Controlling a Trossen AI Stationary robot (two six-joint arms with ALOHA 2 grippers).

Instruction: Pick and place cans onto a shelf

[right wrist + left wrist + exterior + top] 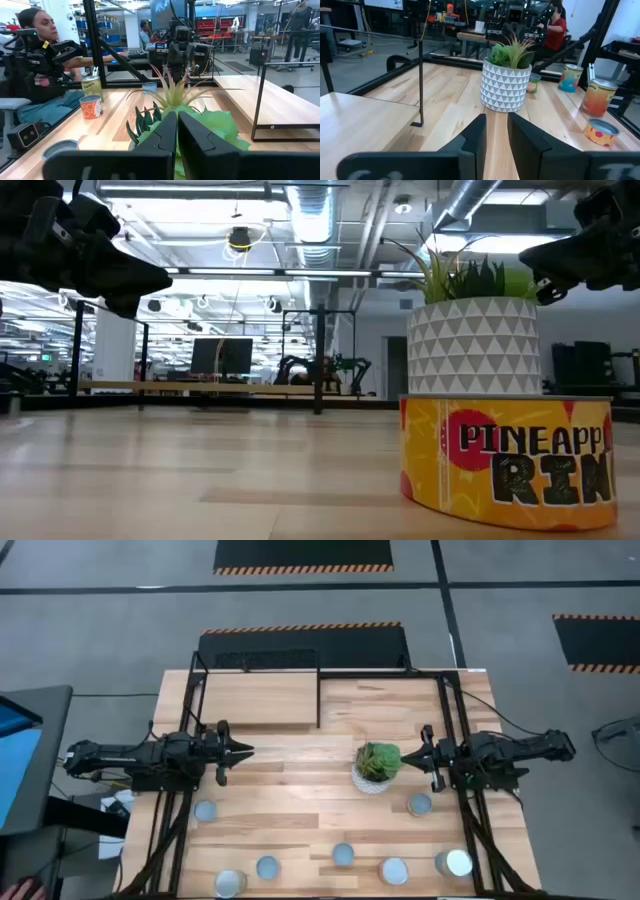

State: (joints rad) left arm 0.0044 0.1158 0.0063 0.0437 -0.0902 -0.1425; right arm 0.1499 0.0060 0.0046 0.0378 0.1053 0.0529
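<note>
Several cans stand upright on the near half of the plank table, among them one (205, 811) near the left side, one (343, 854) in the middle and one (419, 805) by the plant. A yellow pineapple-rings can (510, 460) fills the low view's right. The shelf (255, 700), light wood in black bars, stands at the far left with nothing on it. My left gripper (250, 751) hovers level just near of the shelf, pointing toward the table's right; its fingers (475, 137) stand a narrow gap apart around nothing. My right gripper (408, 757) hovers shut, pointing left at the plant.
A green plant in a white patterned pot (377, 765) stands between the two grippers, close in front of the right one (177, 127). Black frame bars (170, 830) run along both table sides. A seated person (35, 60) shows beyond the table.
</note>
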